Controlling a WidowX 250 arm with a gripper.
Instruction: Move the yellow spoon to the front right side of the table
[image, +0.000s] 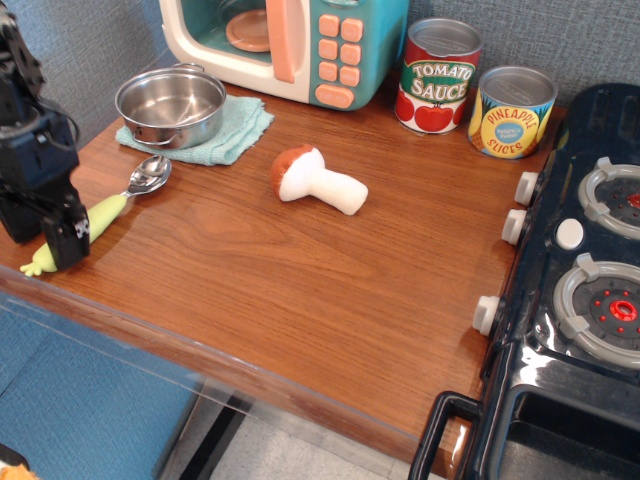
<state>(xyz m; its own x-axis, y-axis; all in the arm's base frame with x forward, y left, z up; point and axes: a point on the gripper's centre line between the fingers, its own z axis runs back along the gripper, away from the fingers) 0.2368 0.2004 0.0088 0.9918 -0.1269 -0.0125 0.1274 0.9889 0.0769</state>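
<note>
Containers first: steel pot (171, 104) sits on a teal folded cloth (232, 133) at back left, inside looks bare and shiny. Toy microwave (290, 45) behind it, teal and cream with peach buttons, door shut, a peach turntable plate (248, 29) visible inside. 2 cans at the back, both closed on top as far as I can see: tomato sauce can (438, 75) and pineapple slices can (511, 111), standing just beside each other. The yellow spoon (105, 212) lies flat at the front left of the table (300, 290), silver bowl pointing toward the pot, thick pale yellow-green handle running toward the front edge. Bowl is glossy metal, handle matte plastic with a lumpy rounded tip. My gripper (60, 238) is down over the handle's lower end, black blocky body covering that part; I cannot tell how wide the jaws stand or whether they have closed on the handle. Toy mushroom (315, 181) lies on its side mid-table, brown cap, white stem, well apart from the spoon. Tabletop is reddish wood grain with a rounded front edge. Black glossy toy stove (575, 290) on the right, 3 white knobs along its side.
</note>
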